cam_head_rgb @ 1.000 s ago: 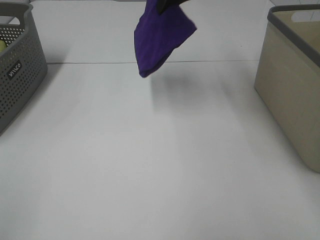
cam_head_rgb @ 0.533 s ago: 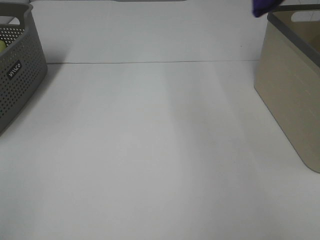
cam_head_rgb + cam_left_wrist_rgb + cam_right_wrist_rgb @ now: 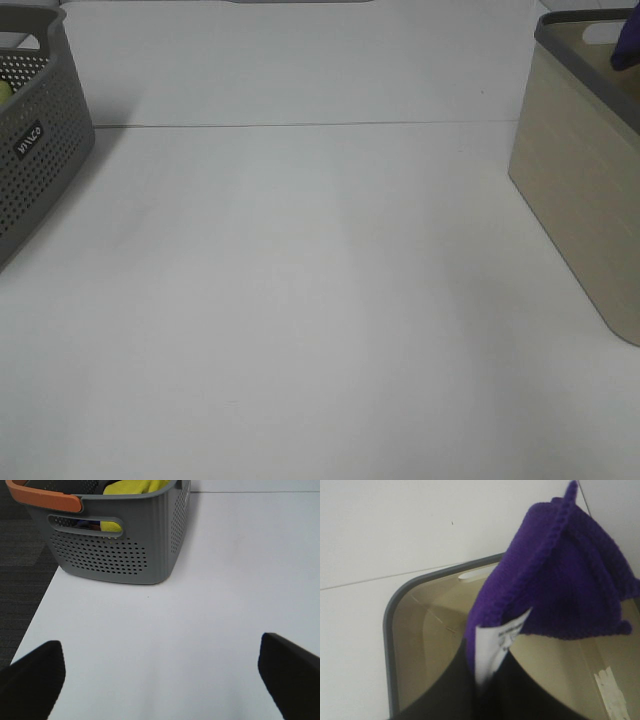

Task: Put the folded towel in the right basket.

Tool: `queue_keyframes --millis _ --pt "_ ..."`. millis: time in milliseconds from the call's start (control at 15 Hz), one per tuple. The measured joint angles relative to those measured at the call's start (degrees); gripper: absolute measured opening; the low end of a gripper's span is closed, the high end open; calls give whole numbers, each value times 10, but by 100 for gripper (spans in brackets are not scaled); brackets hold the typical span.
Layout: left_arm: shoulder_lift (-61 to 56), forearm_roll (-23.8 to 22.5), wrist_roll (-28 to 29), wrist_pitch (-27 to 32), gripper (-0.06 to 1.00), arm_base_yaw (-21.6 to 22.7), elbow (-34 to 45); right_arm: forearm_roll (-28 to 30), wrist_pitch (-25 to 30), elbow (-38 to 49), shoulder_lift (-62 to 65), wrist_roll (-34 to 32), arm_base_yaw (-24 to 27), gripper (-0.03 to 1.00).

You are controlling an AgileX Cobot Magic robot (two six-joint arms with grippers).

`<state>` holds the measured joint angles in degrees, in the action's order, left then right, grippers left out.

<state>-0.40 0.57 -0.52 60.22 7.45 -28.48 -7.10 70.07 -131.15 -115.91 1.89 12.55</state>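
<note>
Right gripper [image 3: 487, 672] first: on its wrist camera the two dark fingers [image 3: 450, 690] are pinched close together on the towel [image 3: 560, 580], with the towel's white label [image 3: 502, 630] caught between them. So I read it as clamped on the cloth, a firm pinch at one edge.

The towel is deep purple, a knitted weave with a ribbed border, bunched into a loose peaked fold rather than lying flat. It hangs in the grip above the open mouth of the right basket [image 3: 390, 630], the beige one with the dark grey rim. I cannot tell whether the cloth touches the basket's wall or floor.

On the high camera I get only a purple sliver of it at the far right edge, just over the basket's rim; the gripper itself is out of frame there.

Left gripper [image 3: 160, 680]: fingers spread wide apart, nothing between them, hovering over the bare white table [image 3: 225, 570]. Ahead of it sits the grey perforated basket [image 3: 115, 555] with an orange handle [image 3: 45, 497] and a yellow cloth [image 3: 132, 486] inside.
</note>
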Motion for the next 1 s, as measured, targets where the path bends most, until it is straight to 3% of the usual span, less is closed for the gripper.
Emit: queue_keyframes --millis 200,400,600,733,800,1000 --pt "0 0 0 0 99 0 0 27 -1 28 -38 0 0 1" --pt "0 0 0 0 99 0 0 39 -1 62 -72 0 0 7" --pt "0 0 0 0 99 0 0 38 -1 64 -76 -13 0 33" --pt "0 0 0 0 99 0 0 38 -1 64 -76 -19 0 70" --pt "0 0 0 0 99 0 0 38 -1 64 -76 -19 0 83" --pt "0 0 0 0 99 0 0 38 -1 64 -76 -19 0 91"
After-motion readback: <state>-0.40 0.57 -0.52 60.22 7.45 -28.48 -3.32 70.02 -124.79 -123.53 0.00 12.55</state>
